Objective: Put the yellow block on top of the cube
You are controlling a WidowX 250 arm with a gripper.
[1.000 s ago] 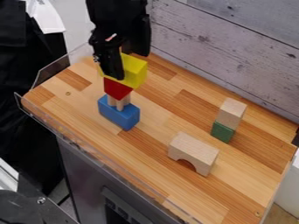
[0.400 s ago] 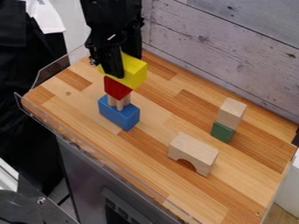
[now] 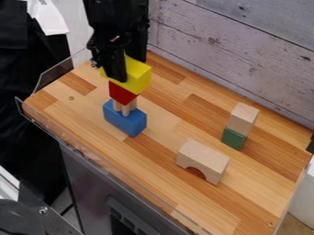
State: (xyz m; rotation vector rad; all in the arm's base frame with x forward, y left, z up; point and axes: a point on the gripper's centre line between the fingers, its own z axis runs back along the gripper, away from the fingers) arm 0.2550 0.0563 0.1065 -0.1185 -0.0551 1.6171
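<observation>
At the far left, black fabric (image 3: 25, 96) lies beyond the worktop (image 3: 80, 112), with a white cloth (image 3: 47, 17) at its upper part. A transparent guard (image 3: 55, 77) borders the worktop's left end, above a grey cabinet (image 3: 89, 176).

Left of the worktop's centre stands a vertical stack. The base is a blue block (image 3: 126, 120), lying flat. At least three light wooden pegs (image 3: 128, 108) stand upright on it, close together. A red block (image 3: 121, 93) sits across the peg tops.

The yellow block (image 3: 138, 79) is located directly above the red block, its lower edge meeting the red block in the view; whether it bears weight there cannot be determined. The gripper (image 3: 128, 68) descends from the top edge and pinches the yellow block between its two fingers, one against the near-left face, the other behind.

Right of centre, a wooden arch block (image 3: 204, 158) stands with its opening downward. Farther right and nearer the wall, a green block (image 3: 233, 138) supports a plain wooden block (image 3: 243, 117), the two in contact. A weathered plank wall (image 3: 239, 46) bounds the worktop's rear side.
</observation>
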